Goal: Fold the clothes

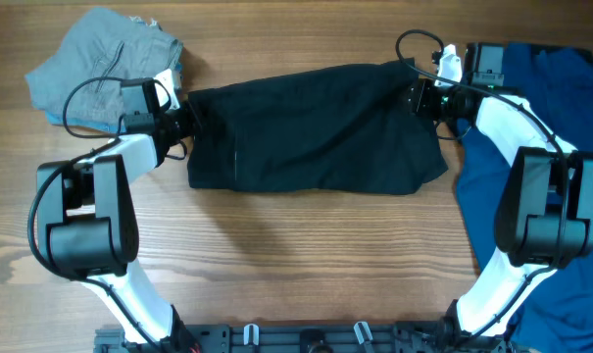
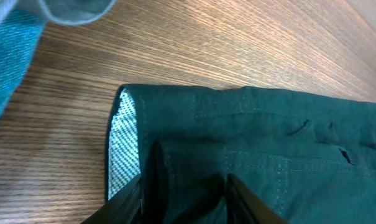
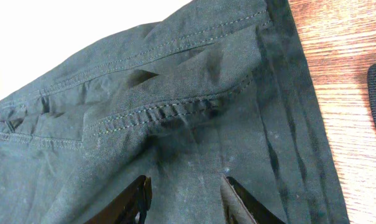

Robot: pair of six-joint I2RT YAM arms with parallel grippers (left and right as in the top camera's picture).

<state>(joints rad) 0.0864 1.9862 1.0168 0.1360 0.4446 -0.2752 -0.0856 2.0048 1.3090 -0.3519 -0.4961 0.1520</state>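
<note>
The clothes, a black pair of shorts (image 1: 316, 127), lie folded into a wide band across the middle of the table. My left gripper (image 1: 185, 123) is at their left end. In the left wrist view its fingers (image 2: 184, 186) straddle a raised fold of the black cloth (image 2: 268, 137), beside the pale woven waistband lining (image 2: 122, 149). My right gripper (image 1: 420, 98) is at the upper right corner of the shorts. In the right wrist view its fingers (image 3: 184, 186) stand partly apart with the black fabric (image 3: 175, 81) lying smooth between them and the stitched fold beyond their tips.
A small grey-and-light-blue denim garment (image 1: 100, 59) lies at the back left, just behind my left gripper; its blue edge (image 2: 7, 56) shows in the left wrist view. A bright blue shirt (image 1: 561, 118) covers the right side under my right arm. Bare wooden table (image 1: 306, 255) runs along the front.
</note>
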